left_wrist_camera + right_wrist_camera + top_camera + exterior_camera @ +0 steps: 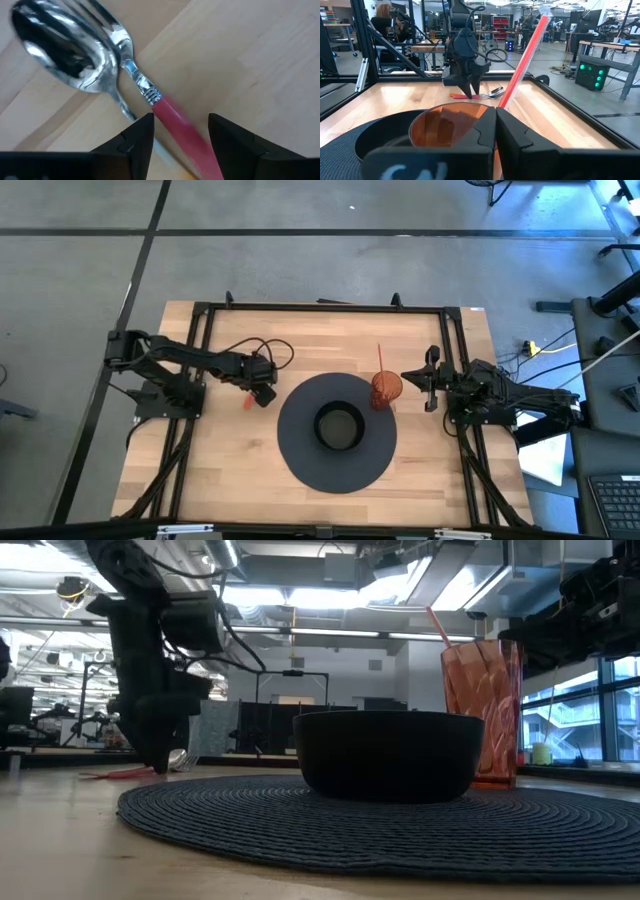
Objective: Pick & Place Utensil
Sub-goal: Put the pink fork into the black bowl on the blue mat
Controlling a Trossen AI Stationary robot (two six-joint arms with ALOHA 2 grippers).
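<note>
The left gripper (180,132) stands low over the worktop (230,470), fingers (137,140) apart and astride the red-handled utensil, gripping nothing; the spoon lies flat beside the mat (300,455). The right gripper (430,378) waits closed near the cup (386,388).

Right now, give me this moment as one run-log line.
left gripper: open, straddling red-handled utensil on table | right gripper: shut, waiting beside cup | bowl: empty

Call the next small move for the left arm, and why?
Probably lower the left end effector and close it on the red handle. Its fingers stand open on either side of the red-handled utensil, which lies flat on the wooden table beside the spoon, left of the round mat. The right end effector waits shut by the cup.
</note>
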